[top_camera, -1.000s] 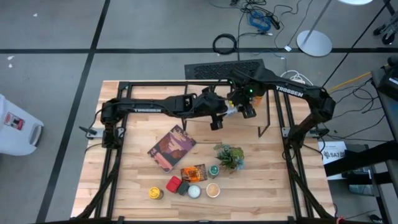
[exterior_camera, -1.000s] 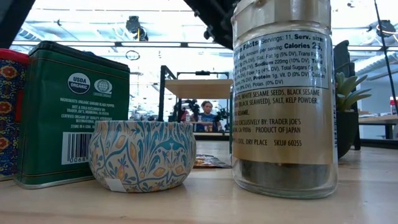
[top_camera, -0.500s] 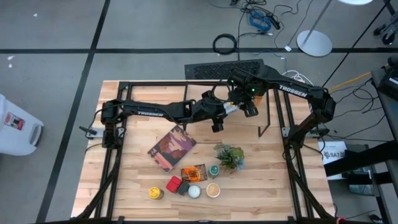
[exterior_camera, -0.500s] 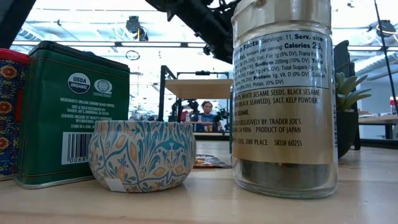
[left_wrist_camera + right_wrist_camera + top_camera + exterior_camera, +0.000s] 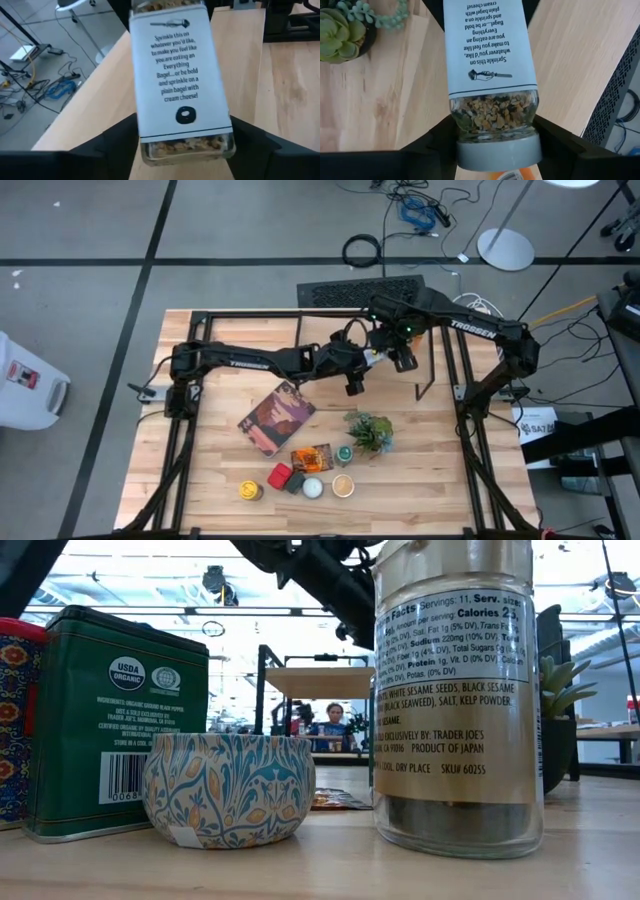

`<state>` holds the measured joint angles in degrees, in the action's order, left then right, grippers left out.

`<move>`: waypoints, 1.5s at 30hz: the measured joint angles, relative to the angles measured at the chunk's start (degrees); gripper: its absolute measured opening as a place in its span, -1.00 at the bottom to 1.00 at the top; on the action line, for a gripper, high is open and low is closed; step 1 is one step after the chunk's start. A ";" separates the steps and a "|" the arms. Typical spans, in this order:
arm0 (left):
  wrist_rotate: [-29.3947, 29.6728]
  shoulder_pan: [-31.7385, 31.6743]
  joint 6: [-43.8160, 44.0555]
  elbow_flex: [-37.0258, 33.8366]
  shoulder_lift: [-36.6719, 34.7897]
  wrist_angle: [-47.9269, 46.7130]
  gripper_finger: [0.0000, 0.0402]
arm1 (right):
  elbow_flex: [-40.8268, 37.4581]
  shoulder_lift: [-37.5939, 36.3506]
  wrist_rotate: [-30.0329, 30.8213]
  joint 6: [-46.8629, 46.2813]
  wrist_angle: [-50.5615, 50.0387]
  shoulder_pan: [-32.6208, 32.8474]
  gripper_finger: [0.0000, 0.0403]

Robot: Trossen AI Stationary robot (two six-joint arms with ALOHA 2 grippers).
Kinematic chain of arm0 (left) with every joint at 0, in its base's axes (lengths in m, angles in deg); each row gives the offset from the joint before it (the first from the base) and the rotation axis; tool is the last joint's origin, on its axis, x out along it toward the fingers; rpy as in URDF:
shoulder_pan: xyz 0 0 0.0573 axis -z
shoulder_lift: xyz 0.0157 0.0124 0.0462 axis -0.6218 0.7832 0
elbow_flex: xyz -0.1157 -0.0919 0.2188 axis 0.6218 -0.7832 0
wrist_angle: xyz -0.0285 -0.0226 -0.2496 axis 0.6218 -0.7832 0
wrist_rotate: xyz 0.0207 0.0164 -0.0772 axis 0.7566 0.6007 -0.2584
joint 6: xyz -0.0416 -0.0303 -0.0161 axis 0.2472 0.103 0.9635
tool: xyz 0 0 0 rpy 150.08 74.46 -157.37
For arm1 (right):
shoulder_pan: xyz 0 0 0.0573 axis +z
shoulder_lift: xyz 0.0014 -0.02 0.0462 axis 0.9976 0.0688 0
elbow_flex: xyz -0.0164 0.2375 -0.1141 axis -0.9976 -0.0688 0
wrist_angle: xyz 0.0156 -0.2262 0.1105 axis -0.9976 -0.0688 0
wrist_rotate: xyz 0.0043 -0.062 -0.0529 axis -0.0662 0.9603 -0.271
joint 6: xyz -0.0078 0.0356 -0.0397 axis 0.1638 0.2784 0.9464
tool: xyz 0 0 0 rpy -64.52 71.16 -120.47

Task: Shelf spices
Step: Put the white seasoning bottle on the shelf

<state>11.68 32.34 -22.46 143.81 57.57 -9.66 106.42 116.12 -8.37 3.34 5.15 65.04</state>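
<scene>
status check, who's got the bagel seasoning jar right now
Both grippers, left and right, on seasoning jar, mid-handover above table. Left jaws closing. Shelf not reached.

- My two arms are dark, nearly black; my left gripper (image 5: 352, 383) and right gripper (image 5: 402, 361) are black too.
- The seasoning jar (image 5: 492, 80) is clear glass with a white label in black print, tan and dark flecks inside, and a grey cap (image 5: 499, 154).
- The tin (image 5: 115, 720) is deep green with white lettering.
- The small round tin (image 5: 226, 788) has a teal, orange and cream floral pattern.
- The picture book (image 5: 275, 417) is maroon.
- The succulent (image 5: 341, 31) is pale green.
- The shelf (image 5: 320, 681) board is light wood on a black frame.
</scene>
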 joint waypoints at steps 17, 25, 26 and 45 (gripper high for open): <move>-1.21 0.26 -0.26 2.03 0.50 -0.89 0.48 | 0.04 2.82 2.98 -0.35 -2.58 1.60 -0.05; -1.57 0.22 -0.06 2.05 0.50 -0.50 0.50 | 0.04 3.43 3.70 0.07 -0.15 1.96 -0.05; -1.26 0.22 -0.04 2.05 0.50 -0.09 0.50 | 0.04 3.43 3.77 0.14 -0.11 2.19 -0.05; 0.22 -0.79 -0.47 2.05 0.28 2.40 -0.01 | 5.59 3.50 3.50 -1.15 -1.05 4.20 -0.05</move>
<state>11.90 31.55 -22.93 145.87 57.85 -7.26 112.01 119.62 -4.87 2.19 4.10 69.24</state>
